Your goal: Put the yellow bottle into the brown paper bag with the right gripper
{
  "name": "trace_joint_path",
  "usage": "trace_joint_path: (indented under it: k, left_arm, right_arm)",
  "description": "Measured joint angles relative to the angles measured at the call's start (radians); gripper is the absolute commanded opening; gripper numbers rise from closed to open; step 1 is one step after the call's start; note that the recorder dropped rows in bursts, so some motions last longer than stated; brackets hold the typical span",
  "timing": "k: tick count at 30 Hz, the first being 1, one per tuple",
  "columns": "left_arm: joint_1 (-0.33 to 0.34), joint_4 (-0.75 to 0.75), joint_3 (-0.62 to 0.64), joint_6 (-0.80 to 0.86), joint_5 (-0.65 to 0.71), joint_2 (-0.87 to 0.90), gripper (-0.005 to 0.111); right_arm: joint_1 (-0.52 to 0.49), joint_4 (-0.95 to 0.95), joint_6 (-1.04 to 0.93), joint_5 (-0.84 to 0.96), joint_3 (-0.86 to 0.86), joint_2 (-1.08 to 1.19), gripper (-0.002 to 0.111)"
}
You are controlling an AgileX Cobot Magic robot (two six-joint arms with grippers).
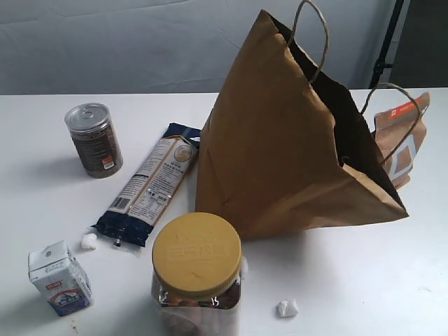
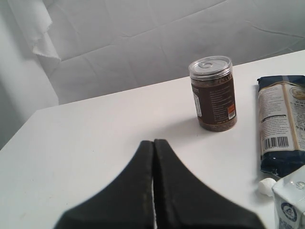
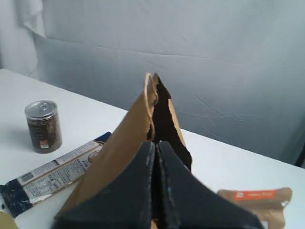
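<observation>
The brown paper bag (image 1: 294, 140) stands tilted on the white table, mouth open toward the upper right, cord handles up. In the right wrist view the same brown paper bag (image 3: 128, 143) sits just beyond my right gripper (image 3: 156, 143), whose fingers are pressed together with nothing between them. My left gripper (image 2: 153, 142) is shut and empty over bare table, short of the brown can (image 2: 213, 93). Neither gripper shows in the exterior view. The yellow bottle is the yellow-lidded jar at the front.
A wide clear jar with a yellow lid (image 1: 197, 269) stands at the front. A brown can (image 1: 94, 140), a dark blue noodle packet (image 1: 149, 183) and a small milk carton (image 1: 59, 278) lie left. A small brown pouch with an orange strip (image 1: 402, 136) stands behind the bag.
</observation>
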Motion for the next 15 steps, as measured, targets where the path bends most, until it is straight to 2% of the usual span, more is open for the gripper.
trace_joint_path:
  k: [7, 12, 15]
  left_arm:
    - [0.000, 0.000, 0.000, 0.000, 0.000, 0.000, 0.000]
    - [0.000, 0.000, 0.000, 0.000, 0.000, 0.000, 0.000]
    - [0.000, 0.000, 0.000, 0.000, 0.000, 0.000, 0.000]
  right_arm:
    - [-0.244, 0.085, -0.005, -0.058, 0.220, -0.157, 0.000]
    - [-0.413, 0.169, -0.056, -0.206, 0.397, -0.295, 0.000]
    - [-0.479, 0.236, -0.063, -0.286, 0.487, -0.387, 0.000]
